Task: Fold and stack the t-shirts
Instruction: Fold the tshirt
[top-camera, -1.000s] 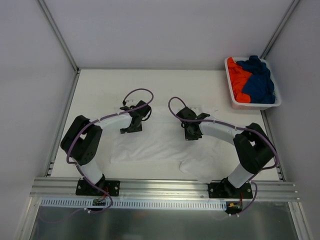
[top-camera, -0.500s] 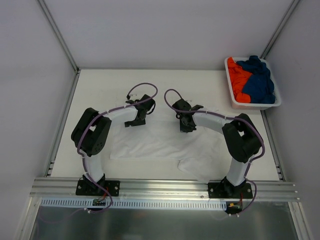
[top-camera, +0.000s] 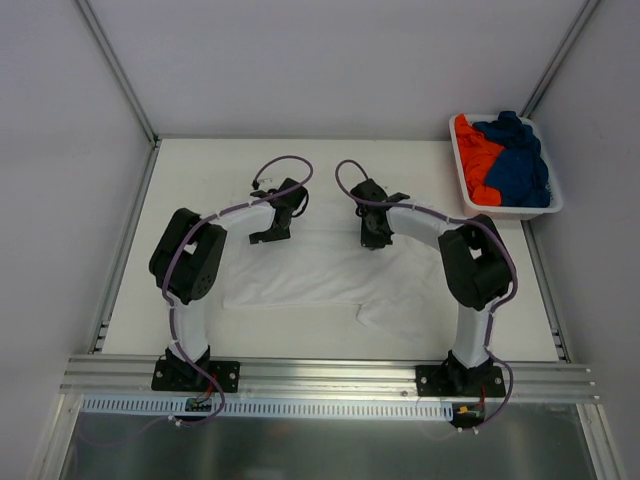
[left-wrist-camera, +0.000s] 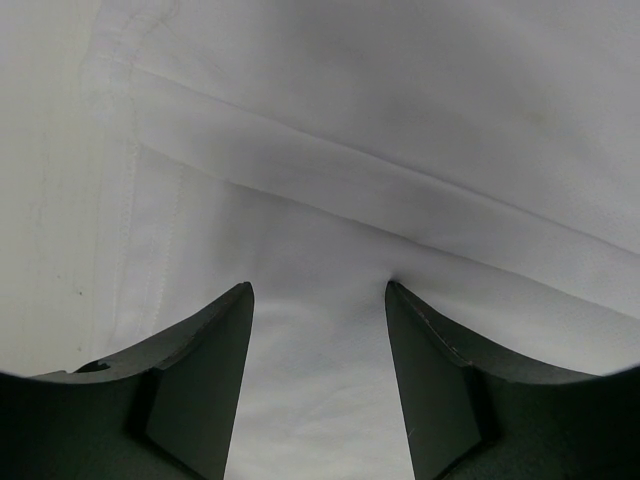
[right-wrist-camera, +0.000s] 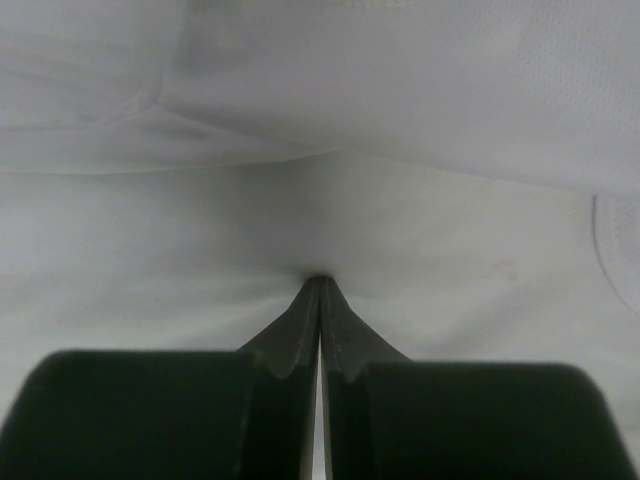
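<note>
The white t-shirt (top-camera: 310, 275) lies spread on the table (top-camera: 200, 170); the right gripper (right-wrist-camera: 320, 283) is pinched tight on a pucker near its far edge, likely to drag it flat, while the left gripper (left-wrist-camera: 318, 290) stands apart over the cloth, gripping nothing. The orange t-shirt (top-camera: 475, 160) and dark blue t-shirt (top-camera: 520, 165) wait in the basket (top-camera: 505, 212). Since a second ago both grippers have reached farther out, the shirt's near edge following
</note>
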